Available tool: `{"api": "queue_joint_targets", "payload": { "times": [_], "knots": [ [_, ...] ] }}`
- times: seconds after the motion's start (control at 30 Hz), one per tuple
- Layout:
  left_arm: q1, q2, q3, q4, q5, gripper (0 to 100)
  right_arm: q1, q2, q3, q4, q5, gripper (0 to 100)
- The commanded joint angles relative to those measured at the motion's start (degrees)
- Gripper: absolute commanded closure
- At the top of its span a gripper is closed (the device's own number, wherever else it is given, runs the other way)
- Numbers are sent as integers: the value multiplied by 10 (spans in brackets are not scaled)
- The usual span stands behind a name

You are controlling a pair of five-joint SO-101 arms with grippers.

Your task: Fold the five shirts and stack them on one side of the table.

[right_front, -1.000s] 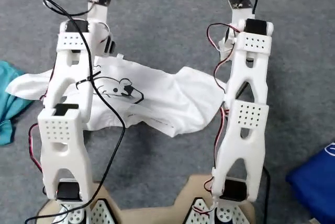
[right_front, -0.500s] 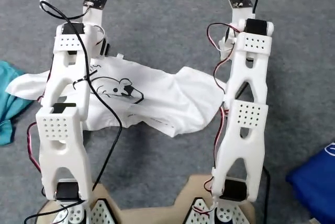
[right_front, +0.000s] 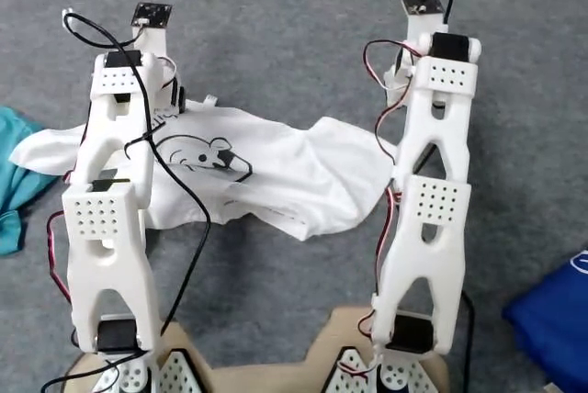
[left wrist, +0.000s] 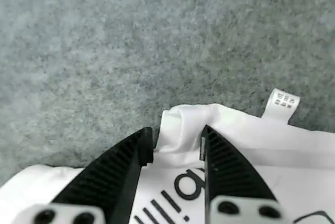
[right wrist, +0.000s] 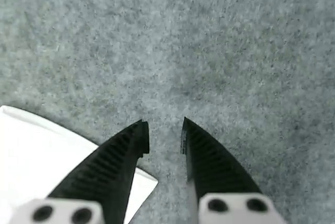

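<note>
Left wrist: shirt fold [left wrist: 184, 123] between fingers [left wrist: 124, 160]

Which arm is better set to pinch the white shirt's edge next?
Left. The left tool is open with a bunched fold between its fingers, at the edge of the white shirt near the label. The right tool hangs open above bare grey table cover, just off the shirt's corner.

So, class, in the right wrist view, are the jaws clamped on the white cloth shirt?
No, the jaws stand apart with bare grey carpet between their tips; the white cloth shirt lies below.
</note>
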Motion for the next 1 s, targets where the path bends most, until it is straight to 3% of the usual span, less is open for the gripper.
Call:
{"api": "queue_joint_targets", "payload": {
  "times": [0.0,0.2,0.33,0.53,0.97],
  "knots": [
    [-2,-9,-27,-3,9,843,8,-4,-29,4,-2,875],
    [-5,-9,-27,0,9,843,7,-7,-32,26,-2,875],
    [-2,-10,-49,49,9,848,4,-7,-80,64,-1,874],
    [-4,-5,-92,86,9,981,-7,-8,-78,69,19,873],
    [-5,-10,-98,123,6,981,-90,-208,185,66,53,872]
  ]
}}
